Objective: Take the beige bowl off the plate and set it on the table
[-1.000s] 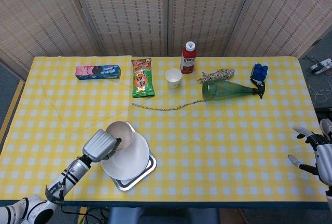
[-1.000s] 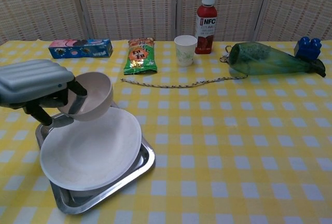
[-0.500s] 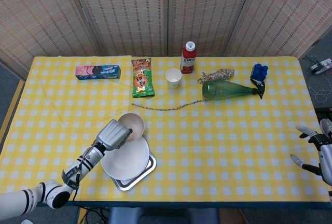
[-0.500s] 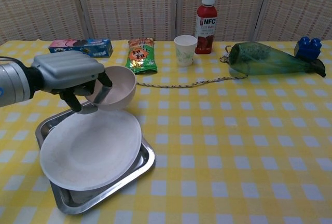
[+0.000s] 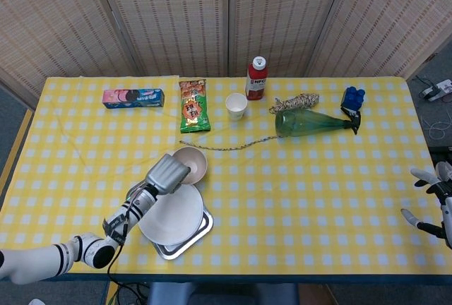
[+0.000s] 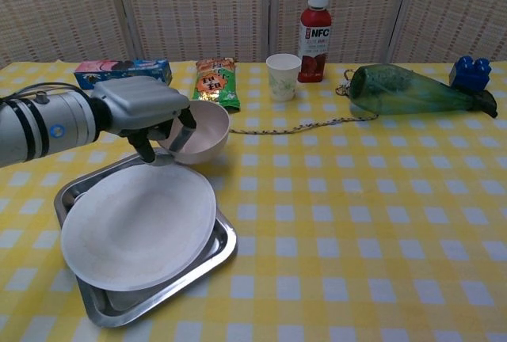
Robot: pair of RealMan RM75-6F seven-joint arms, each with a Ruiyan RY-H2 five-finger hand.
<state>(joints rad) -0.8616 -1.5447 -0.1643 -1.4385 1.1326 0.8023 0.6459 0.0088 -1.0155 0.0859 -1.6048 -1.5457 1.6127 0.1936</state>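
Left hand (image 6: 146, 112) grasping the beige bowl (image 6: 198, 130) by its near rim, fingers hooked inside and over the edge; the bowl is tilted slightly toward the hand and sits just beyond the far edge of the white plate (image 6: 139, 226), which rests in a metal tray (image 6: 222, 253). Whether the bowl's base touches the surface (image 6: 356, 223) cannot be told. To finish well, level the bowl, lower it onto bare cloth beyond the tray, short of the rope (image 6: 293, 127) and snack packet (image 6: 214, 85), then open the fingers upward without dragging the rim. Right hand (image 5: 434, 202) released, fingers spread, at the table's right edge, well apart.
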